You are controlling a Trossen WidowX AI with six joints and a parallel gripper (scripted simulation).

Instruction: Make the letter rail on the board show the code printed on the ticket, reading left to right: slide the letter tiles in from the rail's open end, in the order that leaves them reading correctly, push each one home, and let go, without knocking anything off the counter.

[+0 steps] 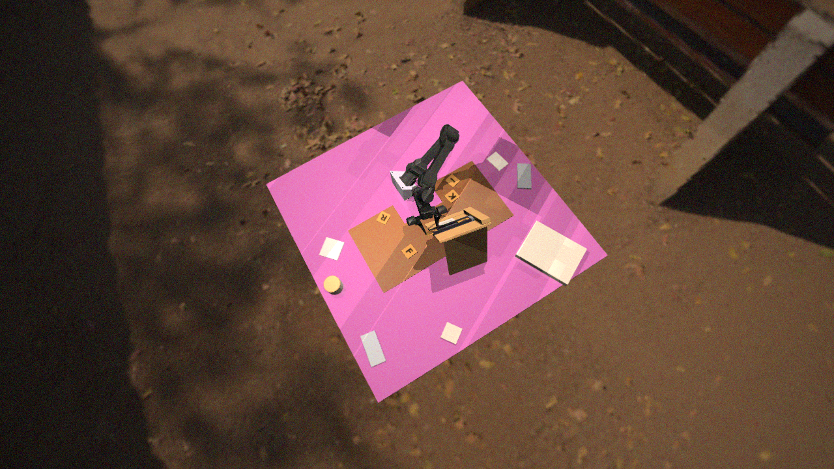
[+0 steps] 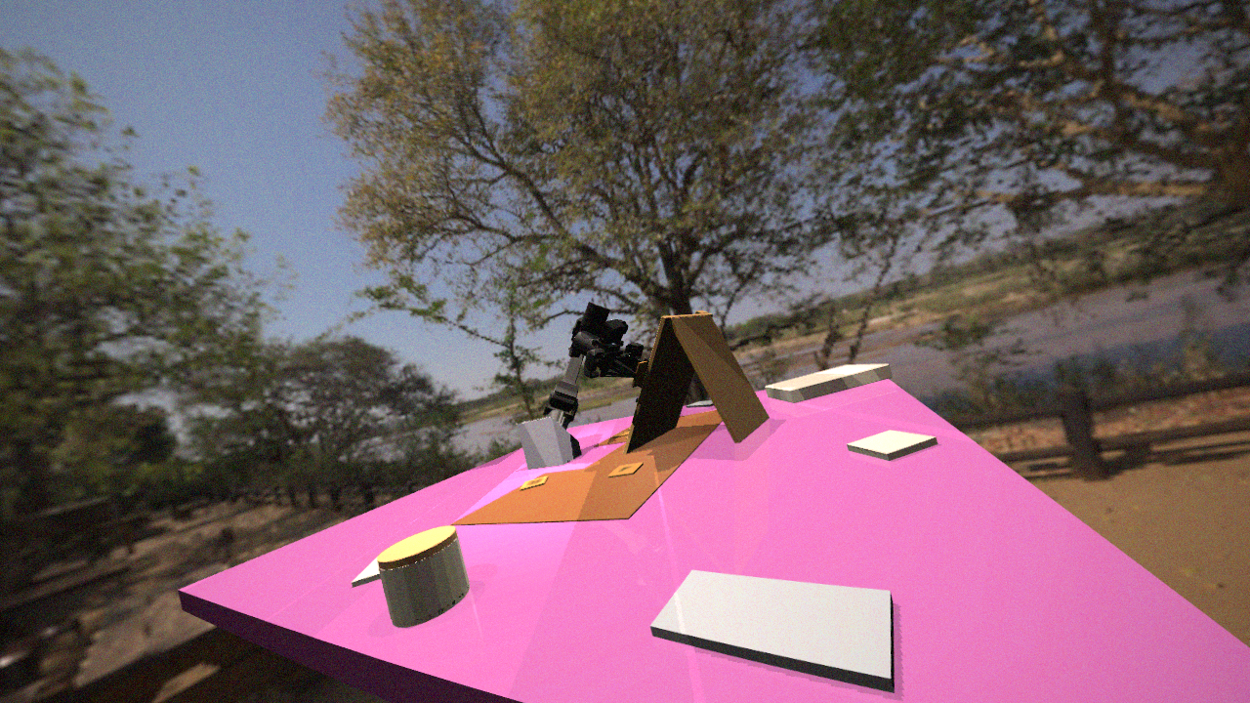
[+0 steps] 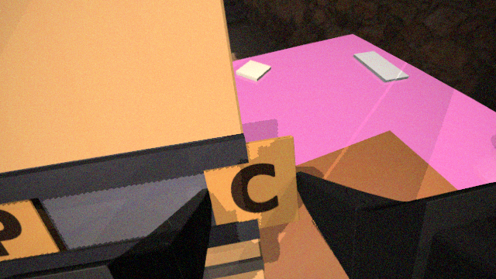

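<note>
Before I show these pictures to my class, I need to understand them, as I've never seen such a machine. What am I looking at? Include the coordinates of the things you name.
The machine is one black robot arm ending in a two-fingered gripper [image 1: 424,228] [image 3: 253,187]. The top picture looks down on everything; the exterior one looks across the pink counter [image 1: 408,314] [image 2: 559,629] [image 3: 329,93] from beyond its edge; the wrist one looks out past the fingers.

The gripper is closed on a letter tile marked C [image 3: 253,188], at the end of a dark rail [image 3: 229,149] on a leaning board [image 1: 468,251] [image 2: 661,385] [image 3: 116,77]. Another tile already sits in the rail, partly out of frame.

Four more tiles lie on brown mats, along with pale slabs and a yellow-topped round tub [image 1: 333,284] [image 2: 423,577] on the counter.
</note>
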